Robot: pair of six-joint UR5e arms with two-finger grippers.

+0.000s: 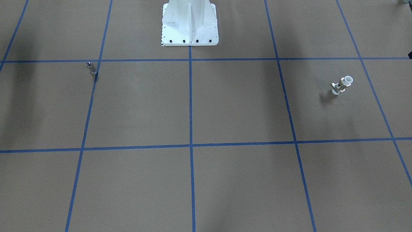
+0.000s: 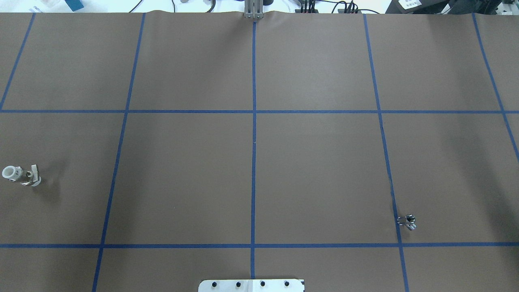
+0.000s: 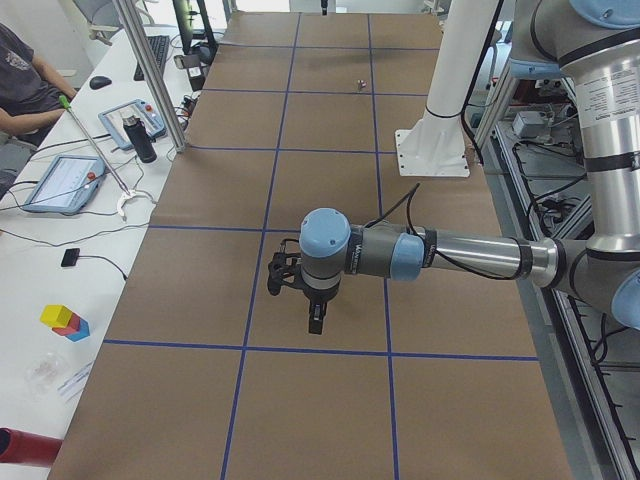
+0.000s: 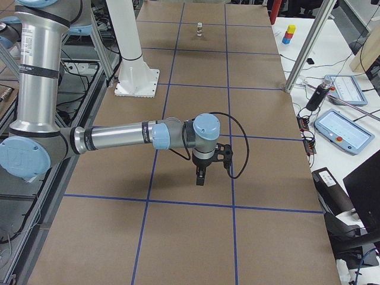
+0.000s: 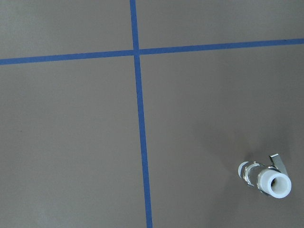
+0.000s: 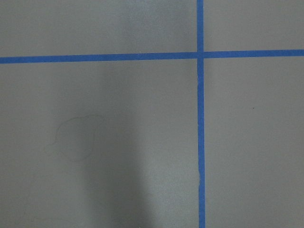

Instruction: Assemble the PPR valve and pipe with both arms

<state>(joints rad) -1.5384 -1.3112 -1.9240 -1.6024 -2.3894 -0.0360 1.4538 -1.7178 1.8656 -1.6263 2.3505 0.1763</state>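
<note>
While the PPR valve (image 1: 341, 85) stands collar-up, pipe (image 1: 91, 68) upright, well apart.

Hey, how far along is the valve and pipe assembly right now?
Nothing done yet: the PPR valve and the pipe sit far apart on the table. Nothing in hand: left gripper and right gripper hover empty. Remaining: grasping both parts and joining them.

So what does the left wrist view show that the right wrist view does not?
Only the left wrist view: the PPR valve, near the lower right corner, its white open collar facing the camera.
Only the right wrist view: a faint rounded outline on the cover and a broad shadow.
Both: the brown table cover with crossing blue tape lines.
</note>
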